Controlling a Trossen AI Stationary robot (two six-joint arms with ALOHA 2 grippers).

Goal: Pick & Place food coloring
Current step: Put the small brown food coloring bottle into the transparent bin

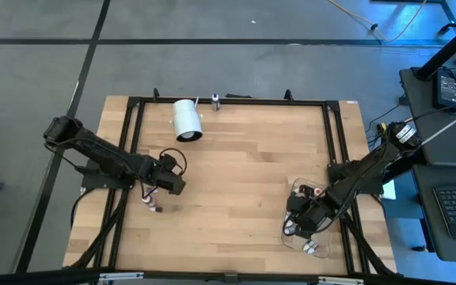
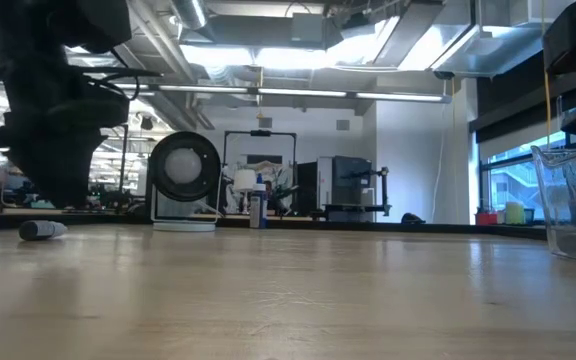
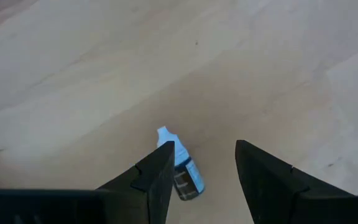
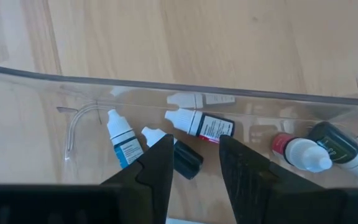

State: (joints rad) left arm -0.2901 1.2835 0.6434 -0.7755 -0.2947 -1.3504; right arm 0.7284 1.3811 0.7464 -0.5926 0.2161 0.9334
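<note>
Two arms at work over little food coloring bottles on the wooden desk (image 1: 236, 182).

The left gripper (image 3: 204, 165) hangs low with its jaws partly open and empty; one small bottle (image 3: 180, 169) lies on the desk just beside one finger. The right gripper (image 4: 196, 158) sits over a clear box (image 4: 166, 87), jaws narrow and empty, above several more bottles (image 4: 199, 123).

The table's (image 1: 236, 190) middle lies bare; the white cylinder (image 1: 187, 119) and clear bin (image 1: 294, 187) flank it.

matt wooden table (image 1: 236, 182), clear plastic bin (image 4: 73, 124)
</note>
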